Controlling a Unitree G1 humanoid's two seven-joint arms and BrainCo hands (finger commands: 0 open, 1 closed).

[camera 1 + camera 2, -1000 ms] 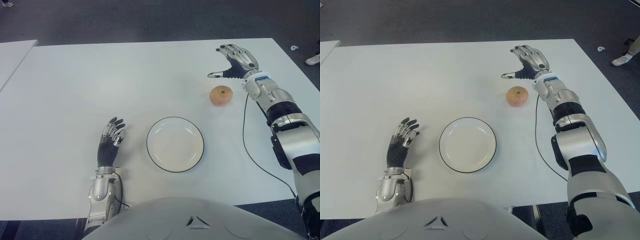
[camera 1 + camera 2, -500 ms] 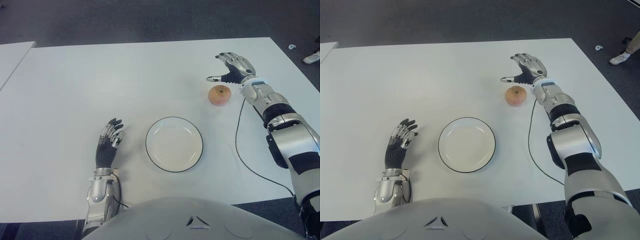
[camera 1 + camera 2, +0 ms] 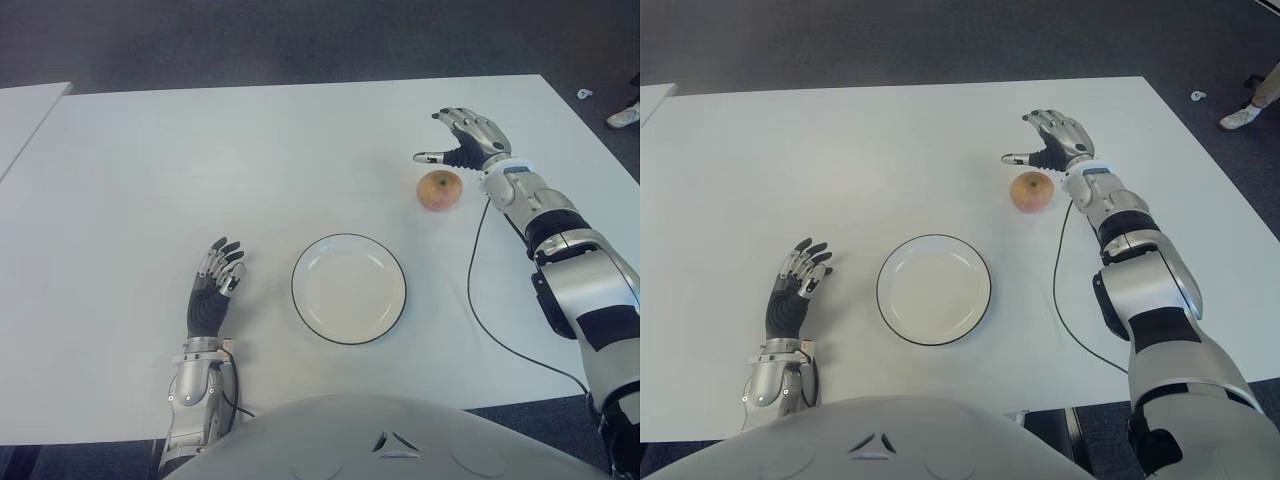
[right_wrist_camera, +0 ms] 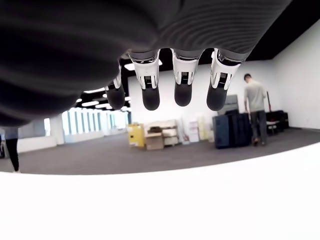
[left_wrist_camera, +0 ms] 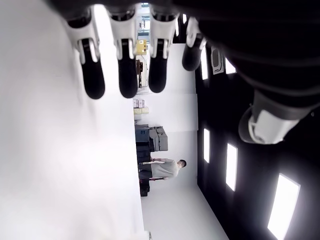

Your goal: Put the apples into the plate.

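One apple (image 3: pixel 440 190) sits on the white desk (image 3: pixel 200 170), right of centre and toward the far side, round, with a reddish-yellow matte skin and a dimple at the stem. It is free on every side: bare desk lies all round it, and the desk's right edge and far edge are both well away. The plate (image 3: pixel 349 288) lies nearer the robot and to the left of the apple, apart from it, with an open strip of desk between them; it is a round, shallow, cream-white dish with a thin dark rim, and nothing lies in it. The desk top is smooth, flat and uniform, and beyond its far edge runs dark grey floor (image 3: pixel 300 40). A thin black cable (image 3: pixel 476 290) trails across the desk from the right wrist toward the near edge. The right hand (image 3: pixel 463 138) is just beyond the apple on its far right side, not touching it, with metal-and-black fingers spread and slightly curved, thumb pointing left, holding nothing; its silver-and-black forearm stretches back toward the near right. The left hand (image 3: pixel 213 285) shows to the left of the plate, near the desk's near edge, fingers apart and pointing away from the robot, also holding nothing. In the right wrist view a person (image 4: pixel 257 112) stands far off in the room.
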